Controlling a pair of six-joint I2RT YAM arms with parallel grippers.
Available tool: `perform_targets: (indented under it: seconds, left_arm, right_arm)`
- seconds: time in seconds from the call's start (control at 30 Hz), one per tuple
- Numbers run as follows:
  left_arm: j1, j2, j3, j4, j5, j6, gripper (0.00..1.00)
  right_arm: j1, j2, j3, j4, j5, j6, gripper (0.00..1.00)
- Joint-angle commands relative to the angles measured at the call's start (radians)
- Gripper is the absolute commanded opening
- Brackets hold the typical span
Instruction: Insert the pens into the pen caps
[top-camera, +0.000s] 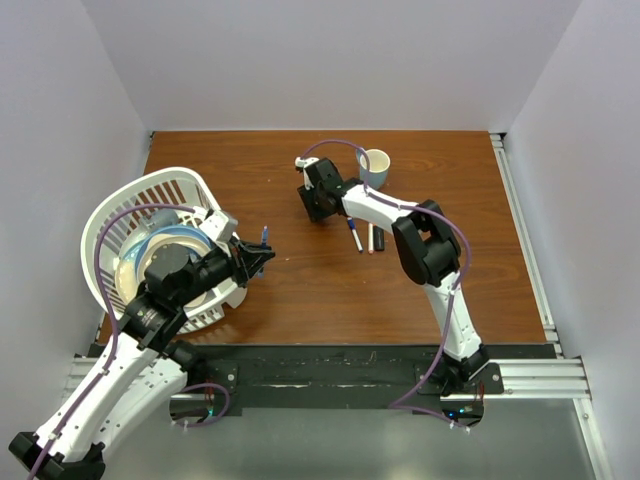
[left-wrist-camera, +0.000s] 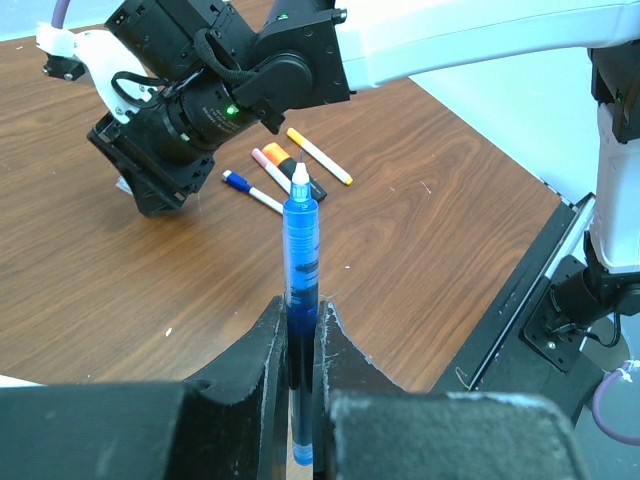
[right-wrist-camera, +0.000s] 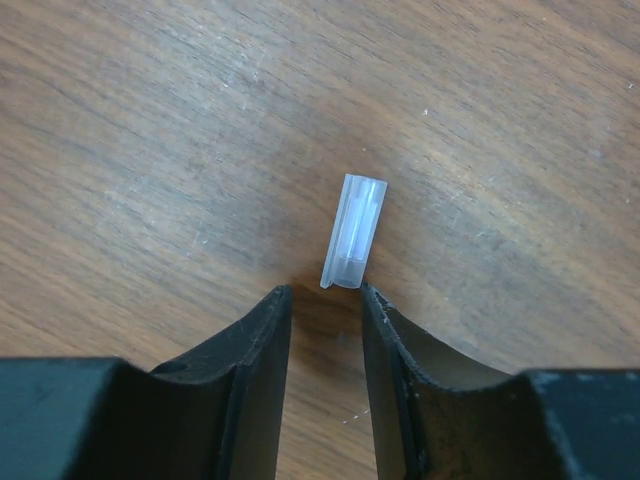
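Tabletop (top-camera: 300, 290) from above: blue pen (top-camera: 263, 238) held at the left, beside the basket (top-camera: 130, 200). Left wrist: left fingers (left-wrist-camera: 262, 350) clamped low on its stiff, light barrel. Right wrist: right fingers (right-wrist-camera: 255, 340) apart, pale translucent pen cap (right-wrist-camera: 355, 232) lying just beyond their tips, probably light and skittish; pinch its sides mid-length.

White arms (top-camera: 455, 312), black joints (top-camera: 427, 246), purple cables (top-camera: 99, 262), black left claw (left-wrist-camera: 300, 304), right claw (right-wrist-camera: 324, 292).
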Motion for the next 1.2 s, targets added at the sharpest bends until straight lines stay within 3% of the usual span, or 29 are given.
perform_targets:
  seconds: [0.0, 0.2, 0.5, 0.63, 0.77, 0.83, 1.17]
  left_arm:
    - [-0.002, -0.014, -0.008, 0.039, -0.011, 0.016, 0.00]
    - [-0.002, -0.021, -0.011, 0.039, -0.011, 0.012, 0.00]
    - [-0.002, -0.024, -0.011, 0.047, -0.011, 0.012, 0.00]
    - [-0.002, -0.010, -0.009, 0.047, 0.004, 0.014, 0.00]
    - [-0.002, 0.012, -0.003, 0.035, 0.001, 0.000, 0.00]
    - [-0.003, 0.019, 0.005, 0.033, 0.003, -0.011, 0.00]
    - [-0.005, 0.067, -0.004, 0.049, 0.046, -0.084, 0.00]
  right_arm:
    - [0.009, 0.036, 0.071, -0.075, 0.073, 0.025, 0.40]
    - [0.009, 0.112, 0.178, -0.126, 0.086, 0.041, 0.41]
    - [0.009, 0.170, 0.261, -0.185, 0.125, 0.030, 0.33]
    - [0.007, 0.191, 0.287, -0.214, 0.137, 0.001, 0.25]
    - [0.009, 0.187, 0.269, -0.222, 0.116, -0.007, 0.06]
    - [0.007, 0.161, 0.203, -0.204, 0.109, 0.002, 0.00]
    - [0.052, -0.235, -0.378, -0.035, 0.094, 0.127, 0.00]
